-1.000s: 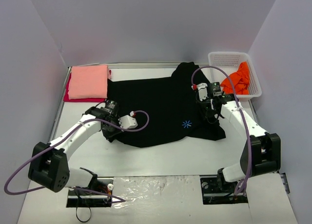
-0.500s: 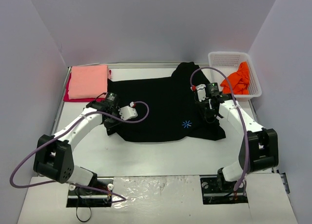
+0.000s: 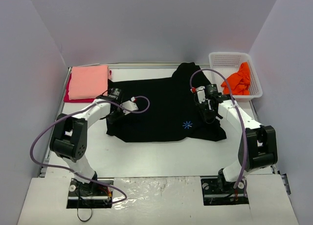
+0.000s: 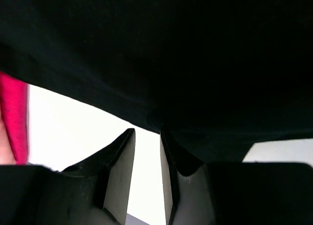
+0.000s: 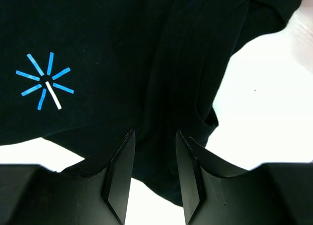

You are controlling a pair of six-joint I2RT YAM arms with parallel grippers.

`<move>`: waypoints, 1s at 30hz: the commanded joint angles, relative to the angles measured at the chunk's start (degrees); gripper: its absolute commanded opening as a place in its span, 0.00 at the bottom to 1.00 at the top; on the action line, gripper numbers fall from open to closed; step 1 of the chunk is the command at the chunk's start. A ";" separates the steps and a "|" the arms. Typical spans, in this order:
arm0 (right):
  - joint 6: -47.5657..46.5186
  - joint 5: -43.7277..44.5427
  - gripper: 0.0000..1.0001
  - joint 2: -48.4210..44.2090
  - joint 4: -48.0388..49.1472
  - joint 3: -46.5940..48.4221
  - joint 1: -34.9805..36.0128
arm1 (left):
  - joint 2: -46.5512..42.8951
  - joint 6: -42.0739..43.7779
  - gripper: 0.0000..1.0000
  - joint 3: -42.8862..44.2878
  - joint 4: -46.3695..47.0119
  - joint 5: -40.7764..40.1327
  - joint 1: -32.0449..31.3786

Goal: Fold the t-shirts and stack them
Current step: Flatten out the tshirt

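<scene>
The large black t-shirt (image 3: pixel 161 105) lies spread across the table's middle, with a blue star print (image 3: pixel 186 124) on it. My left gripper (image 3: pixel 113 118) is at the shirt's left edge. In the left wrist view its jaws (image 4: pixel 146 131) stand slightly open with bare table between them, and the black hem (image 4: pixel 195 49) sits just past the tips. My right gripper (image 3: pixel 209 117) is low over the shirt's right side, open (image 5: pixel 155 132), with black cloth (image 5: pixel 122 39) lying flat under its gap. A folded salmon-pink t-shirt (image 3: pixel 88 81) rests on a red one (image 3: pixel 73 99) at the back left. The orange t-shirt (image 3: pixel 238 80) is in the basket.
A white mesh basket (image 3: pixel 227 56) stands at the back right corner. The table's raised rim (image 3: pixel 62 95) runs along the left side next to the folded pile. Grey walls close in on three sides. Purple cables loop off both wrists.
My left gripper moved away from me along the shirt's left side, dragging the near-left hem back, and then parted its jaws off the cloth. The right gripper shifted only slightly.
</scene>
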 commanded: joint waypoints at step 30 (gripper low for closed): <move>0.20 2.13 0.34 0.06 0.04 -2.09 0.66 | -16.97 -4.43 0.50 -12.98 -3.05 12.52 1.91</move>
